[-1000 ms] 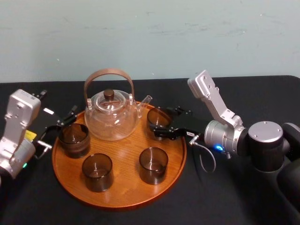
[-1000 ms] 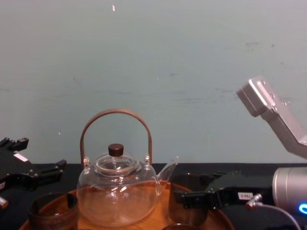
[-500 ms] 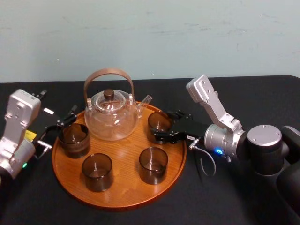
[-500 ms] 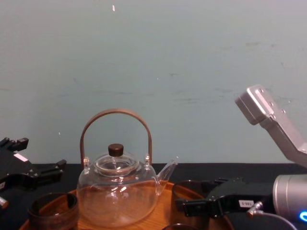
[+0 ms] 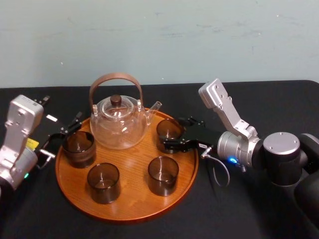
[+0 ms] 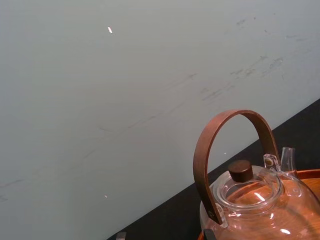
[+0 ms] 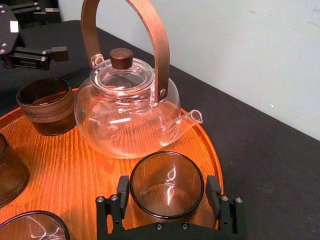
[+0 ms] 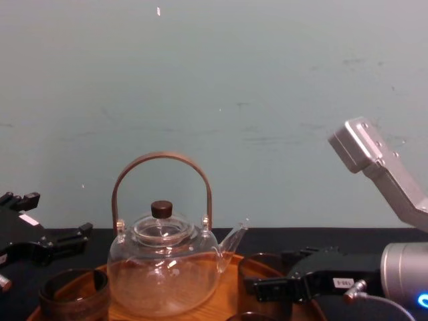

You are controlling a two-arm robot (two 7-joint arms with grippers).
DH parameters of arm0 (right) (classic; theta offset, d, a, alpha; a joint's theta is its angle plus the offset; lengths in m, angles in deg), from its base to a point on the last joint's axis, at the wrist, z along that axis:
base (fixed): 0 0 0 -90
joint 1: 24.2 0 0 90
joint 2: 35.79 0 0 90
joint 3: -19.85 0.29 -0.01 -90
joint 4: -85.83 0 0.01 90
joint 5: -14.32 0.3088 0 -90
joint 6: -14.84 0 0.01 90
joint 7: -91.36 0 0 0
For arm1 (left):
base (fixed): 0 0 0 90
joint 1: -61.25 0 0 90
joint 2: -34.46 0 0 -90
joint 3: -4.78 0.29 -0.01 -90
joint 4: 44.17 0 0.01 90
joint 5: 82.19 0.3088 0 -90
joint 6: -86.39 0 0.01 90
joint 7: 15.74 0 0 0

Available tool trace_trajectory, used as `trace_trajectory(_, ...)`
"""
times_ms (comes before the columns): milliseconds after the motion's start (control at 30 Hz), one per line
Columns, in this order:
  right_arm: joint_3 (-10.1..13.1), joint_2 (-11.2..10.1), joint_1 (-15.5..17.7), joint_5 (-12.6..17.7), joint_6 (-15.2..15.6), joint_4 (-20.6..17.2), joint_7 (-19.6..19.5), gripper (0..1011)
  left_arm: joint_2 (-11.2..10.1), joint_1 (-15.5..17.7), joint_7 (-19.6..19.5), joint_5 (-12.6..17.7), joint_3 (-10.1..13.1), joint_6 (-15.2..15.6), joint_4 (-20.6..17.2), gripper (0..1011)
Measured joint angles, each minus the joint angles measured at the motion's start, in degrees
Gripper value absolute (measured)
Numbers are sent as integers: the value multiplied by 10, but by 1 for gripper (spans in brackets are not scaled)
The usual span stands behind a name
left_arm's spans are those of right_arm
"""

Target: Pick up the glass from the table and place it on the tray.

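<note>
A dark tinted glass [image 5: 170,133] stands upright on the round orange-brown tray [image 5: 132,195], at its right side next to the teapot's spout. My right gripper [image 5: 173,133] reaches in from the right and straddles this glass [image 7: 167,186]. It is open, with a thin gap showing between each finger and the glass wall. Bare tray wood [image 7: 75,165] shows around the glass. My left gripper [image 5: 64,130] rests at the tray's left edge, open and holding nothing.
A clear glass teapot [image 5: 118,124] with a brown arched handle stands at the back of the tray. Three more dark glasses stand on it: left [image 5: 79,148], front left [image 5: 103,182], front middle [image 5: 163,175]. Black cloth covers the table [image 5: 259,209].
The right gripper came down a little with the glass, which now rests on the tray, and its fingers have spread slightly off the glass. The left arm has not moved.
</note>
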Motion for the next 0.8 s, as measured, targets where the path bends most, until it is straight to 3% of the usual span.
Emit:
trace_trajectory(100, 0, 0, 0, 0, 0, 0, 0, 1002, 0, 0, 0, 0, 0, 0, 0, 1001)
trace_trajectory(800, 5, -5, 3, 6, 1, -6, 6, 1002, 0, 0, 0, 0, 0, 0, 0, 1001)
